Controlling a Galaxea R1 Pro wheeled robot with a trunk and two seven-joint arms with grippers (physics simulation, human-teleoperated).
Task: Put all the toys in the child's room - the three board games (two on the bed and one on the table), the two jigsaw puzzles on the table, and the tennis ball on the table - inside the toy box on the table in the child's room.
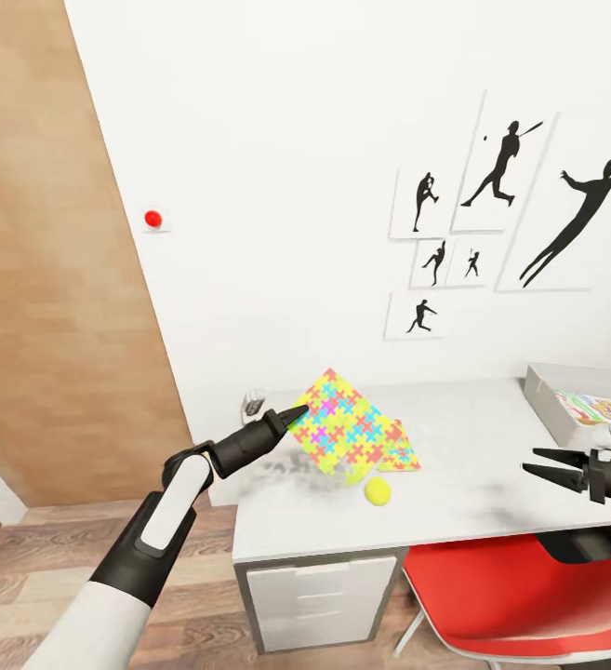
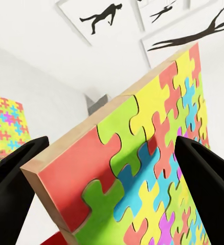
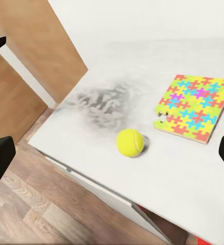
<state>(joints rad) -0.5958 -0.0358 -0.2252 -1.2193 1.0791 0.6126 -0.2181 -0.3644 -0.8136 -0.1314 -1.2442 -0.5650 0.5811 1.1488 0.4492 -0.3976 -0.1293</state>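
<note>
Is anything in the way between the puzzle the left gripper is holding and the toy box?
Nothing visible. The jigsaw puzzle is lifted; the second puzzle and tennis ball lie low, toy box farther along the table.

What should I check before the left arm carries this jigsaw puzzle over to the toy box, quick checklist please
1. Lifted jigsaw puzzle between the left gripper fingers: ok, raised off the table.
2. Grip firmness: cannot tell.
3. Toy box reachable along the table: ok, at the far right.
4. Room in the toy box: cannot tell, a game box already lies inside.
5. Right gripper out of the way: not ok, it is open near the toy box.
6. Tennis ball and second jigsaw puzzle still on the table: ok.
</note>
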